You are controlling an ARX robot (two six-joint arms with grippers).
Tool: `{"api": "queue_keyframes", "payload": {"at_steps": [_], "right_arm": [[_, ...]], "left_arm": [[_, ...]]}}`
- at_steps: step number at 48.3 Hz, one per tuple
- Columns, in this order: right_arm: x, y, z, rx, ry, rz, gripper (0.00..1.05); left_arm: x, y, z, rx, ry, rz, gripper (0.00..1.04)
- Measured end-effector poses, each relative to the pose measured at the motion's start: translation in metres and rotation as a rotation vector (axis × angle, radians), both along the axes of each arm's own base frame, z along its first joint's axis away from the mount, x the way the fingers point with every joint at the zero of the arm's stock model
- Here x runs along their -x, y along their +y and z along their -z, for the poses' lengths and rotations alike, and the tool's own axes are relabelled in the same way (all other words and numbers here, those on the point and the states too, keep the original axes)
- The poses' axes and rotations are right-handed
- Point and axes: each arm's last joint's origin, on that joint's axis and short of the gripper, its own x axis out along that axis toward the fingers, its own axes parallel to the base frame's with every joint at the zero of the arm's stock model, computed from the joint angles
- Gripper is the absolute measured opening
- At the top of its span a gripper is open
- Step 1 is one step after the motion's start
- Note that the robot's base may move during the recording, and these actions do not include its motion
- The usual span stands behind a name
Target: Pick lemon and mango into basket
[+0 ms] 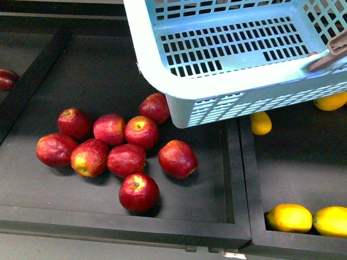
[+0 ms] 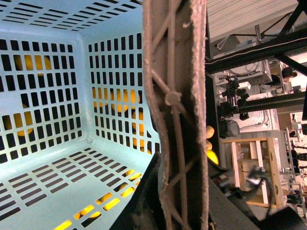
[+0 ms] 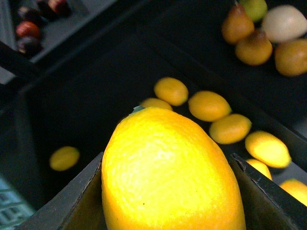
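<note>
The basket (image 1: 238, 86) is cut off by the front view's edges. The right gripper (image 3: 170, 203) clenches the lemon (image 3: 168, 163), its lower end out of frame

Right gripper (image 3: 168, 203) up close now: two fingers (image 3: 72, 203), matte black, tapering, with finely ribbed, toothed edges. Over to the left gripper (image 2: 182, 213): one side is a smooth black piece with a slanting edge, the other a dull dark-grey slab. Finer detail is too dim to tell.
</note>
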Motion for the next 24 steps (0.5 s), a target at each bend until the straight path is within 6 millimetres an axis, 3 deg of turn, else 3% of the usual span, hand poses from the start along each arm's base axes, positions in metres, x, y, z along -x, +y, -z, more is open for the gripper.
{"api": "queue_keyframes", "payload": {"at_steps": [4,10,24], "right_arm": [[0.010,0.024,-0.039,0.020,-0.091,-0.054,0.66],[0.012,0.053,-0.063,0.001,-0.164,-0.112,0.66],[-0.011,0.127,-0.076,-0.007,-0.190,-0.267,0.66]], "left_arm": [[0.000,0.000,0.000,0.000,0.000,0.000,0.07],[0.000,0.000,0.000,0.000,0.000,0.000,0.07],[0.000,0.000,0.000,0.000,0.000,0.001,0.07]]}}
